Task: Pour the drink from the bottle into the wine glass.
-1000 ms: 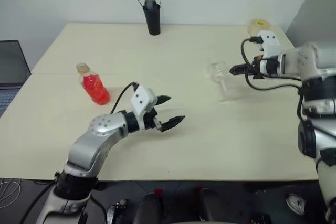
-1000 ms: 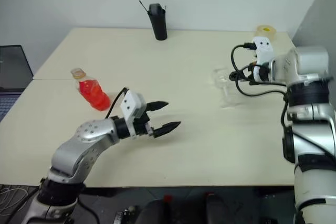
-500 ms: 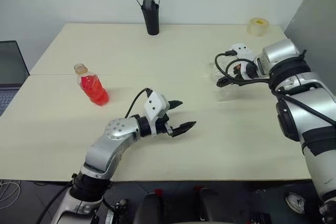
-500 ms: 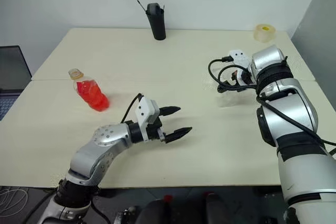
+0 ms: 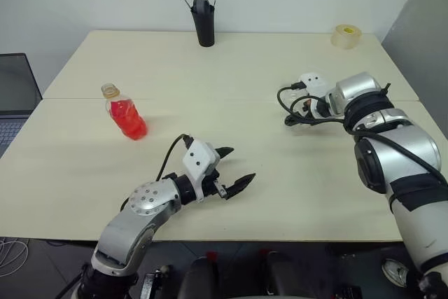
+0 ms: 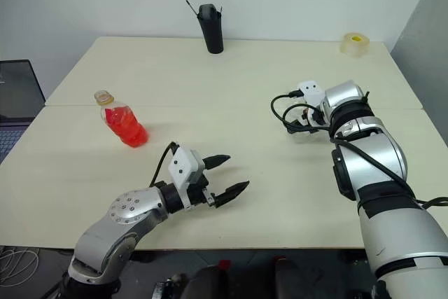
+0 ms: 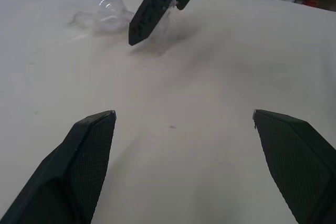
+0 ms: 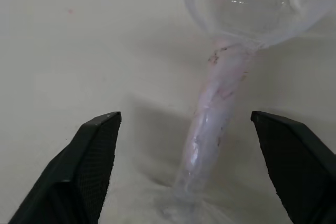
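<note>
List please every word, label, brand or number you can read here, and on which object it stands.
None can be read: the bottle, the wine glass, the black cup, the tape roll and the laptop carry no legible text.

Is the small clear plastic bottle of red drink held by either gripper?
No: the small clear plastic bottle stands alone on the table, apart from the left gripper.

black cup [image 5: 203, 23] and tape roll [image 5: 346, 36] on the table [image 5: 210, 75]; laptop [image 5: 15, 96] beside it.
</note>
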`<state>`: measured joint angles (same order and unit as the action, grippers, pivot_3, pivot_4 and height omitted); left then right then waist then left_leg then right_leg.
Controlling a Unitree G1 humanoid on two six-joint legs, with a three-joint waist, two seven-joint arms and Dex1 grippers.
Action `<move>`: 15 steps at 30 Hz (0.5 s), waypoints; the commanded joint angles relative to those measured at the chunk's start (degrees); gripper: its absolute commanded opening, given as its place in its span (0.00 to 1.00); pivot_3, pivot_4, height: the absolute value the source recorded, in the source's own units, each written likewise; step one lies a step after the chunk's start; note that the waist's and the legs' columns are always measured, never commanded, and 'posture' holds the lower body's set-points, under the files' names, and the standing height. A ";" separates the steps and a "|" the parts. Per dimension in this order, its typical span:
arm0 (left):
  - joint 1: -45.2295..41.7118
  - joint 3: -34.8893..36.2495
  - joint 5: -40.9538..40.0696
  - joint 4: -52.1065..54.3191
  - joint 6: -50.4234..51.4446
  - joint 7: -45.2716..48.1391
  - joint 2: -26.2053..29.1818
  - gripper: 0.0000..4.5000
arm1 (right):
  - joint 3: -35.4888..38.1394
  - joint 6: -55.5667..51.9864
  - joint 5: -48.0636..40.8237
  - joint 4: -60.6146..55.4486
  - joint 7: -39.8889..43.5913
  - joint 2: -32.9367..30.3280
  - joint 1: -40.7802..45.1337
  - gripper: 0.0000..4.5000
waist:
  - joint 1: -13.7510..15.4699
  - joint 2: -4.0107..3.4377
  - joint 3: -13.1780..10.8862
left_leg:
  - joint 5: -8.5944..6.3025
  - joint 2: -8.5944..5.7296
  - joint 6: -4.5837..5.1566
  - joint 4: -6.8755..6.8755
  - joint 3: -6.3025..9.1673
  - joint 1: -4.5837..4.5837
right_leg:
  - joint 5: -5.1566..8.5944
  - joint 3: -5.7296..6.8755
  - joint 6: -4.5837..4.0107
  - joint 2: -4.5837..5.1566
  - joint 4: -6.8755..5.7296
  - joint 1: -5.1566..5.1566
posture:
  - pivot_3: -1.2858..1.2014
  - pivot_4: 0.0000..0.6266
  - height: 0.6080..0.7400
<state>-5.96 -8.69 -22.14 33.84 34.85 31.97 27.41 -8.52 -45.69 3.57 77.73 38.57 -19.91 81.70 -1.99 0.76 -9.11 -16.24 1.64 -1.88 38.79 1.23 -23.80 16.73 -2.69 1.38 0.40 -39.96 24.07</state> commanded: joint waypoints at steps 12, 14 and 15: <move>-3.87 1.29 0.34 -0.08 -0.32 1.24 2.49 1.00 | 3.96 3.07 1.34 -1.22 1.04 -0.91 2.03 0.03 | 0.01 -0.01 0.00 | 0.00 -0.02 -0.01 0.01 0.01 0.02 | 0.00 0.01 0.00 -0.01 0.00 -0.03 | 0.52 0.24 1.00; -5.31 1.24 0.56 -1.91 -1.09 2.51 2.87 1.00 | 5.06 2.91 0.50 -1.92 1.89 -0.86 2.73 0.03 | -0.02 -0.01 0.00 | 0.00 -0.02 -0.01 0.00 0.00 0.02 | 0.00 0.01 0.00 -0.02 0.00 -0.02 | 0.52 0.24 1.00; -6.22 1.21 0.68 -3.03 -1.59 3.34 3.10 1.00 | 5.95 3.02 -0.32 -2.62 2.24 -0.83 3.05 0.03 | -0.02 -0.01 0.00 | 0.00 -0.02 -0.01 0.00 0.00 0.02 | 0.00 0.01 0.00 -0.02 0.00 -0.02 | 0.52 0.24 1.00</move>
<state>-10.97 -7.59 -21.87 31.36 34.93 33.99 30.02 -4.48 -43.12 5.09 77.72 39.69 -20.14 81.71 -2.01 0.75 -9.11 -16.24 1.62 -1.89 38.79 1.23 -23.78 16.73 -2.67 1.38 0.37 -39.96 24.06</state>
